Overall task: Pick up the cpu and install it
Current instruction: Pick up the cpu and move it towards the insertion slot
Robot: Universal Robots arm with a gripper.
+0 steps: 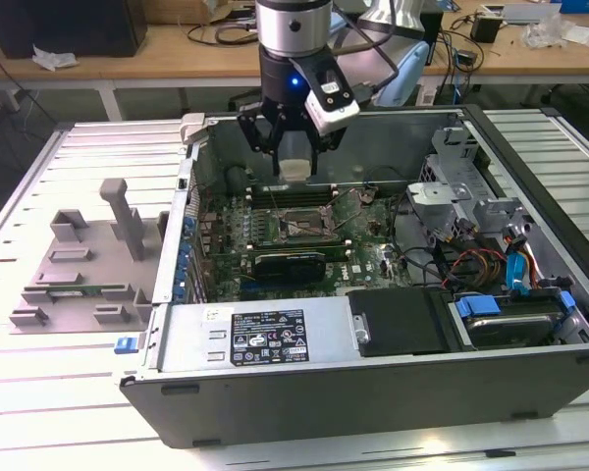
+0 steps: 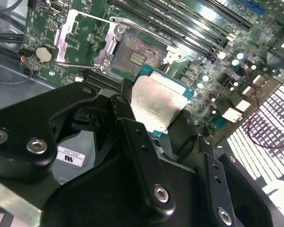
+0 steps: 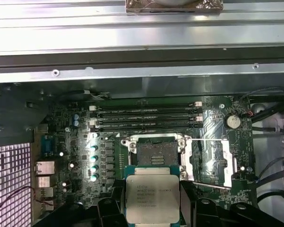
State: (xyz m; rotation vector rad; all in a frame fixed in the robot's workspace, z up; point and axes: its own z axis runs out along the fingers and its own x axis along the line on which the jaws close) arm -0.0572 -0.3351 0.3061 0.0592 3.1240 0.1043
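Black gripper (image 1: 293,165) pinching flat square silver-topped cpu (image 3: 151,198). Open metal socket (image 1: 296,226) at its six o'clock, exterior view; best lowered level, edges aligned.

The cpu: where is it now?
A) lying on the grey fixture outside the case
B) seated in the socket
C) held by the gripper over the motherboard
C: the cpu is clamped in the gripper, short of the socket, which lies open and empty.
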